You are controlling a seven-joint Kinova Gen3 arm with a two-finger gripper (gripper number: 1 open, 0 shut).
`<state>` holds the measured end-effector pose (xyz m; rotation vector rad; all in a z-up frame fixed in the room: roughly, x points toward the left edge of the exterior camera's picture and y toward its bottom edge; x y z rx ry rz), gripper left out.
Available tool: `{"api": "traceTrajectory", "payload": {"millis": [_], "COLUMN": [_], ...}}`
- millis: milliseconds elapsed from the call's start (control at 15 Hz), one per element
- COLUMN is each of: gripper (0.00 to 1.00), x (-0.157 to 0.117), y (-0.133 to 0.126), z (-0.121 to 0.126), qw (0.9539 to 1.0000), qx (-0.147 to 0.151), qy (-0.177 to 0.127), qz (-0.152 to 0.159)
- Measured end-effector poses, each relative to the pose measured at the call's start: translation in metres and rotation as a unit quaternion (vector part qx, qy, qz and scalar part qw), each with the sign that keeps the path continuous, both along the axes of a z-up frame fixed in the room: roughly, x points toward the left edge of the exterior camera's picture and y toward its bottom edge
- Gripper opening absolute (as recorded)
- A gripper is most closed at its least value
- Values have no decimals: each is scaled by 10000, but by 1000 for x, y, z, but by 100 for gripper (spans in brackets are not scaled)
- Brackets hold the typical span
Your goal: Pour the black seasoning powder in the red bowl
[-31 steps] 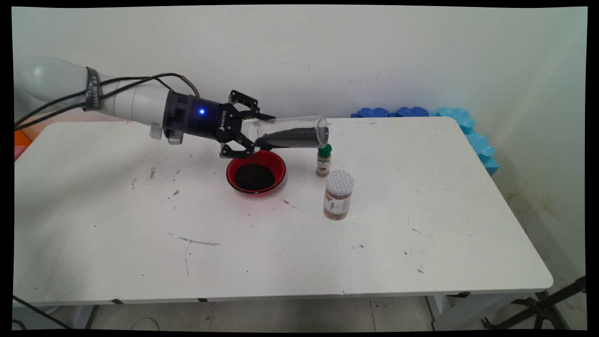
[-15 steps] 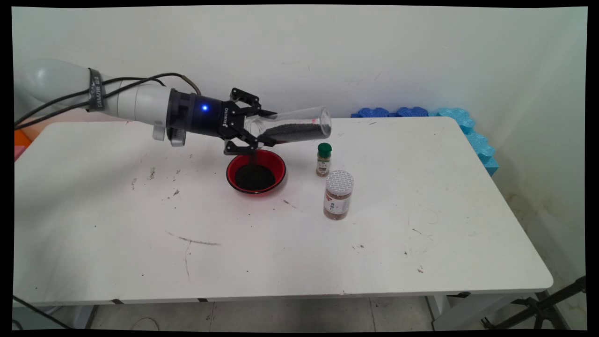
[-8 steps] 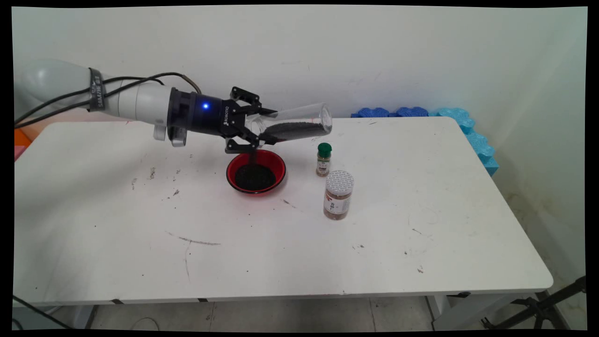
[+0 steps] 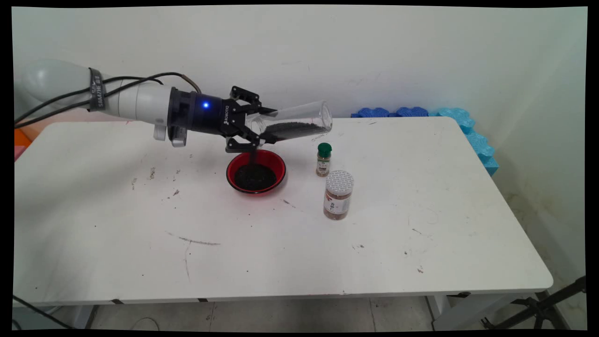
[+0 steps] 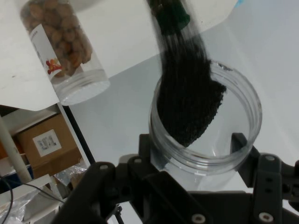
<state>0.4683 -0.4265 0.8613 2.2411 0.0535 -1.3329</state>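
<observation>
Holding a clear jar (image 4: 292, 124) near its open mouth, the gripper (image 4: 250, 131) has its fingers clamped on either side of the rim. The hand view shows them pressed against the jar wall (image 5: 205, 158). The jar hangs almost on its side, with the closed bottom tipped up a bit toward the right and the mouth lower on the left. A thin stream of dark grains (image 4: 252, 157) is falling from the mouth into the red bowl (image 4: 256, 172) right below. The bowl already has a dark pile in it, and there's a good layer of grains along the lower side of the jar too.

Handling-wise, my guess is that the jar is hard smooth plastic or glass, so it's stiff but slippery, and it won't squash under the fingers. The grains are loose and shift as it tilts, so the weight probably slides toward the mouth. Gripping across the rim like this looks okay, though a smooth wall could twist in the grip.

Just right of the bowl stands a small spice bottle with a green cap (image 4: 323, 160), and nearer the camera there's a bigger jar with a white lid (image 4: 338, 194) full of brownish stuff. Both are upright on the white table (image 4: 421, 210), apart from the bowl.
</observation>
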Motion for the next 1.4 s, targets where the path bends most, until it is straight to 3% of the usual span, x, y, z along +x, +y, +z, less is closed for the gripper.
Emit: {"api": "traceTrajectory", "payload": {"millis": [600,867,1133,1400], "gripper": [0,0,0,0], "x": [1,2,1,1], "y": [-2,-4,-6,-9], "z": [1,2,4,8], "qw": [9999,9985,9934,9838], "qx": [-88,-411,-871,-1358], "qy": [-54,-266,-543,-829], "qz": [-35,-234,-518,-826]}}
